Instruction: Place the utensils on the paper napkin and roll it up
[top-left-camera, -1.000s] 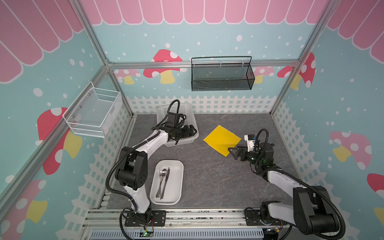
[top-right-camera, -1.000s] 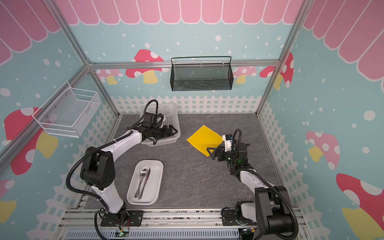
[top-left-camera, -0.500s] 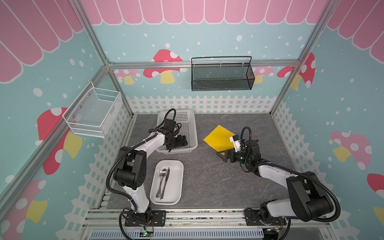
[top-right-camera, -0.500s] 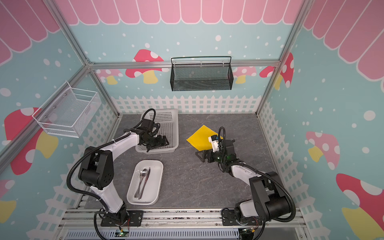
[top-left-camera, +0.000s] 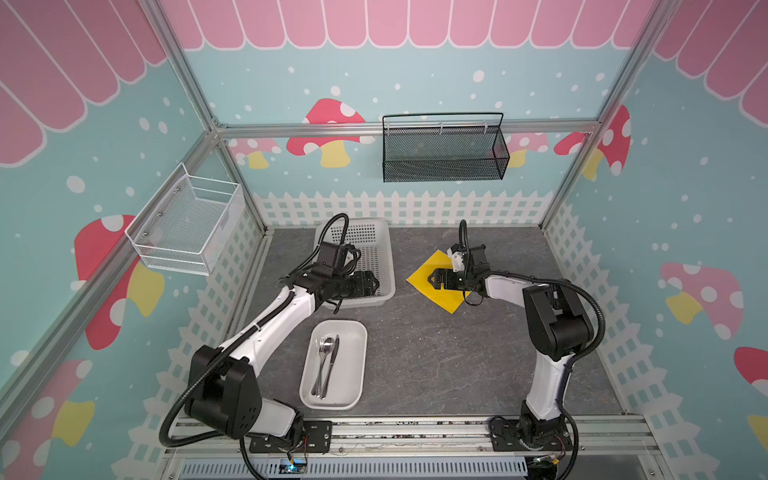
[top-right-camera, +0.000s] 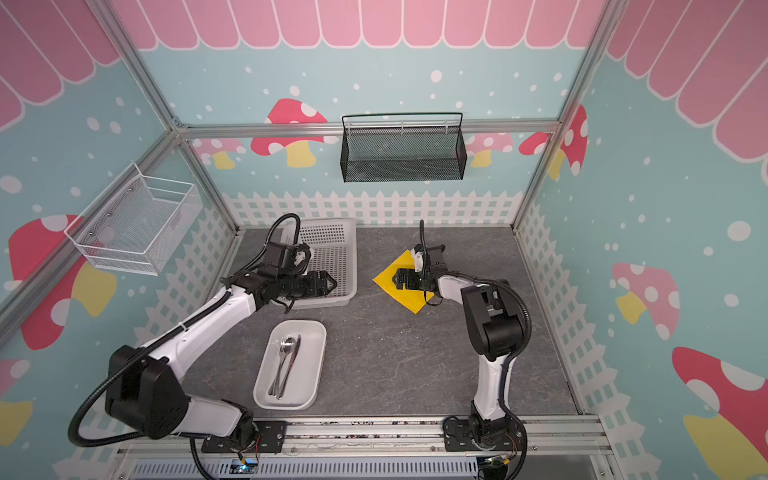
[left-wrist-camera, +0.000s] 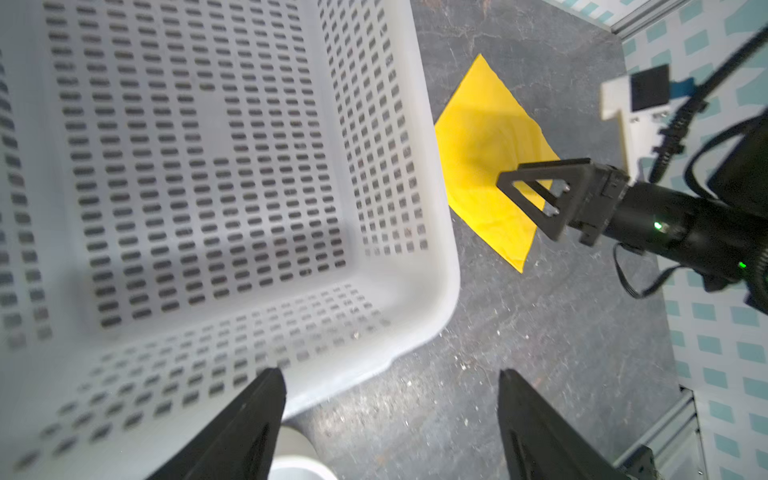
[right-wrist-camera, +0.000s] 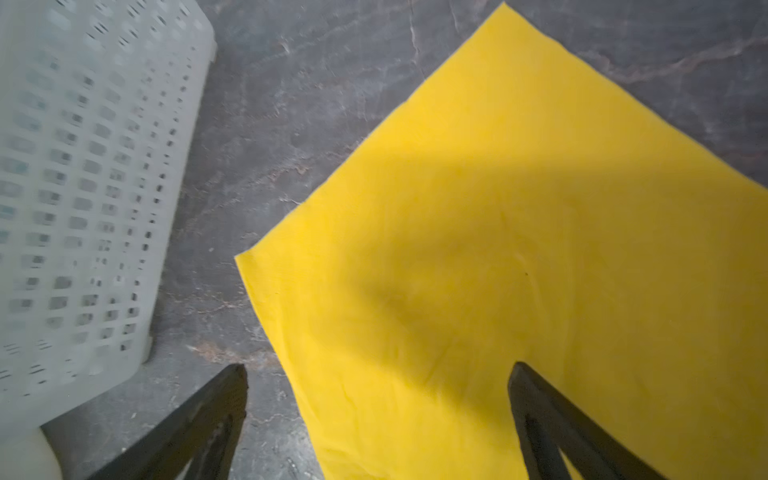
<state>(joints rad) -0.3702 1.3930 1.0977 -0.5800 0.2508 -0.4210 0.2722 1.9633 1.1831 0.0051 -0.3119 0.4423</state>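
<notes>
The paper napkin (top-left-camera: 438, 298) (top-right-camera: 405, 296) is a yellow square lying flat on the grey table, one corner pointing left. My right gripper (top-left-camera: 432, 279) (top-right-camera: 395, 280) hangs open just above its left part. In the right wrist view the gripper (right-wrist-camera: 376, 368) has one finger over the napkin (right-wrist-camera: 498, 249) and the other over bare table. The utensils (top-left-camera: 327, 361) (top-right-camera: 286, 365), shiny silver cutlery, lie together in a white tray. My left gripper (top-left-camera: 374, 284) (top-right-camera: 332, 284) (left-wrist-camera: 390, 378) stands open and empty at the near right corner of a white basket.
The white perforated basket (top-left-camera: 374, 245) (top-right-camera: 338, 245) (left-wrist-camera: 436, 270) (right-wrist-camera: 83, 166) sits at the back left, close beside the napkin. The white oblong tray (top-left-camera: 351, 374) (top-right-camera: 309, 374) lies near the front. A black mesh basket (top-left-camera: 442, 153) and a white wire basket (top-left-camera: 187, 226) hang on the walls.
My right gripper has moved left from the napkin's right corner across the napkin. The left gripper has shifted to the basket's near right corner, and the basket lies slightly nearer the front.
</notes>
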